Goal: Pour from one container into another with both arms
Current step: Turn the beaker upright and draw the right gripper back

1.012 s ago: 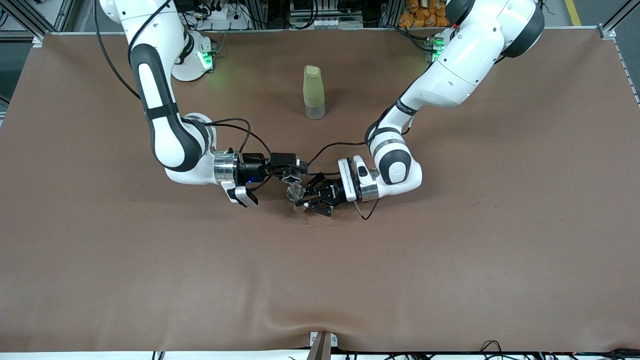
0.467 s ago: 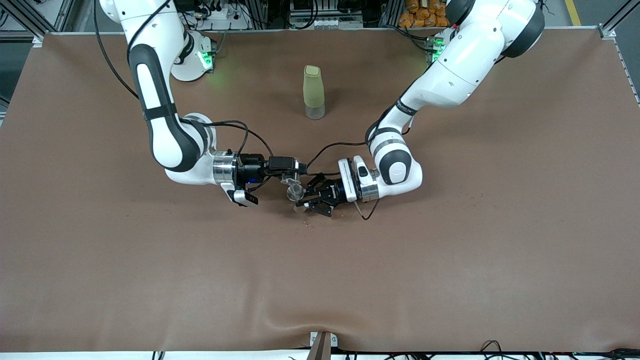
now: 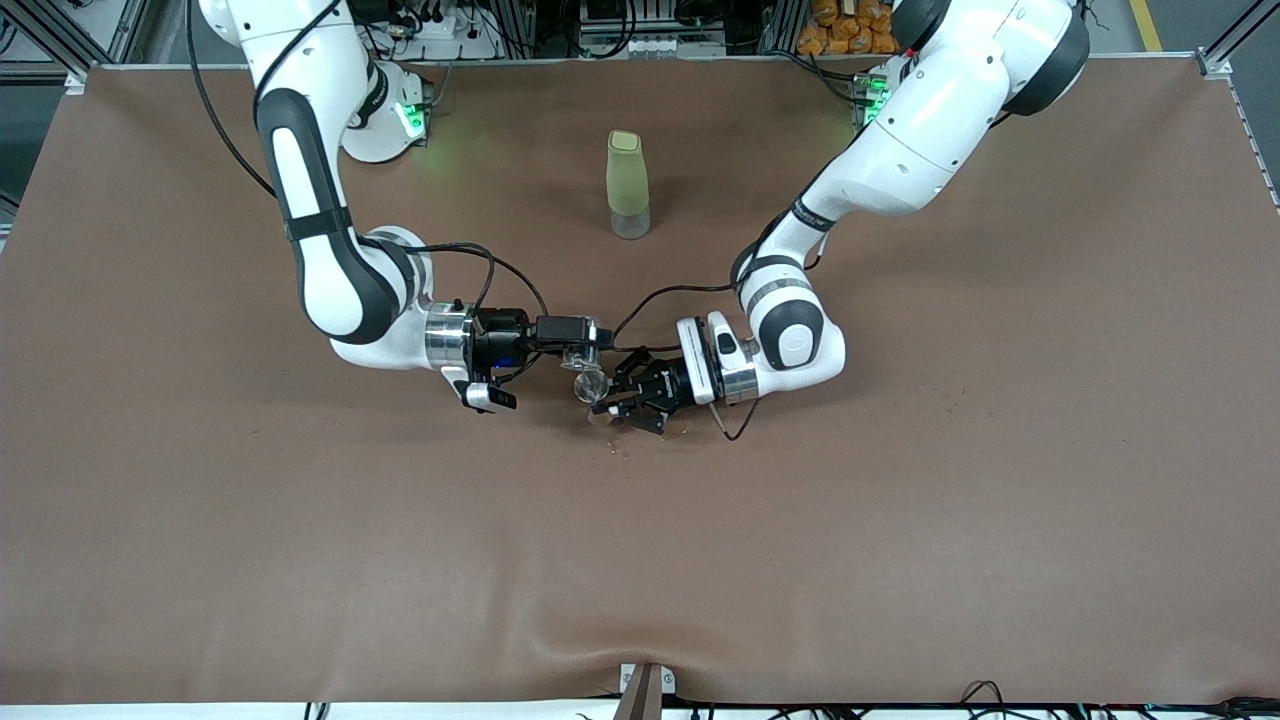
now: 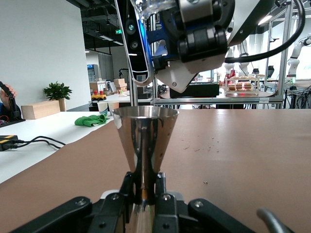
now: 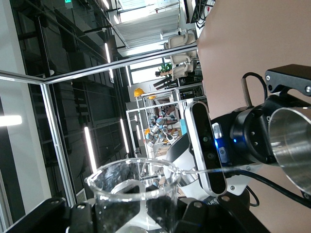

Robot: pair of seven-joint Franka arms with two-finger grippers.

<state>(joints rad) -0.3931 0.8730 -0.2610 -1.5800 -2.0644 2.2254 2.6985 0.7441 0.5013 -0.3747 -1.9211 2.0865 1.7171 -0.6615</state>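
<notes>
Jigger [image 4: 146, 141] of polished steel, a double cone pinched at its narrow waist, stands upright in the left gripper [image 4: 144, 187], whose fingers [image 4: 127, 187] are closed on that waist. In the front view the same jigger [image 3: 590, 383] is low over the middle of the desk [image 3: 900, 520], between the two wrists. The right gripper [image 3: 585, 352] is over the same spot, its fingers closed on a small clear cup [image 5: 133, 191], which the left wrist view shows tipped above the jigger's mouth with its rim toward it.

Steel of this kind is likely stiff and light, but smooth and slippery; the waist looks the sound place to hold it, since the flaring cones above and below would stop it sliding through the fingers. A grip on the cone wall itself would probably squeeze it out. The clear cup [image 4: 153, 7] looks thin-walled, glass or plastic I cannot tell, so it may be brittle or may flex under a hard squeeze; low on its body seems the safest hold. It appears to carry little or nothing now. Small crumbs [image 3: 622, 452] lie on the desk just nearer the front camera, and a tall green bottle [image 3: 627, 185] stands well apart, toward the robots' bases.
</notes>
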